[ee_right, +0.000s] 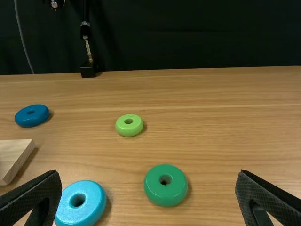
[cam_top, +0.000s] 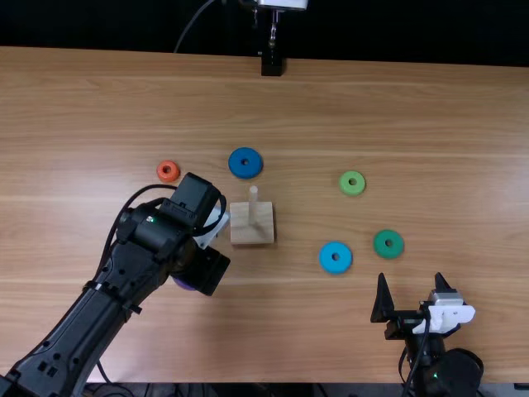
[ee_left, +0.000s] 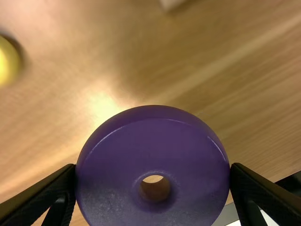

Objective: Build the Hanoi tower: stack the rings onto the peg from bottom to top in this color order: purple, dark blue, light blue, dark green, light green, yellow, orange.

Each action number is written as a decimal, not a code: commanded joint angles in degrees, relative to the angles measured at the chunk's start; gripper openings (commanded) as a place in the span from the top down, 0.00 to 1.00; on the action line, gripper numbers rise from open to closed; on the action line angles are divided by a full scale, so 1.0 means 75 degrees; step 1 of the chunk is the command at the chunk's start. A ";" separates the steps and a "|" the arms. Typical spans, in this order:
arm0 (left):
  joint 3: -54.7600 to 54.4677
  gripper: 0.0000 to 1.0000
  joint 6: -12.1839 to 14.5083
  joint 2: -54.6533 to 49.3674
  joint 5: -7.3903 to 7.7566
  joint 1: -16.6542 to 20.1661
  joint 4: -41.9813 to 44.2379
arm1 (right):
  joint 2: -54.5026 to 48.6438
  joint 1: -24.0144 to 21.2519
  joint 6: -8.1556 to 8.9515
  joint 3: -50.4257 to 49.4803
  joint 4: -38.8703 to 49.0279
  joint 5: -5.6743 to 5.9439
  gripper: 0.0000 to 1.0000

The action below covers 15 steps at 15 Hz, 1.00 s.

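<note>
Left claw [cam_top: 207,270] pinches the purple ring [ee_left: 153,141] by opposite sides of its rim, near the peg base [cam_top: 252,229] on the desk [cam_top: 397,116]; right claw [cam_top: 410,276] stands spread near the dark green ring [cam_top: 379,241].

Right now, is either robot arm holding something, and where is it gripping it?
The left end effector grips the purple ring by its outer rim, one finger on each side. The right one holds nothing.
</note>
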 commanded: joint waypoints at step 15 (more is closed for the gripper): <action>0.5891 1.00 -0.0383 0.2628 0.0062 -0.0065 -0.2343 | -0.0098 -0.0099 -0.0004 -0.0368 -0.0621 -0.0108 0.00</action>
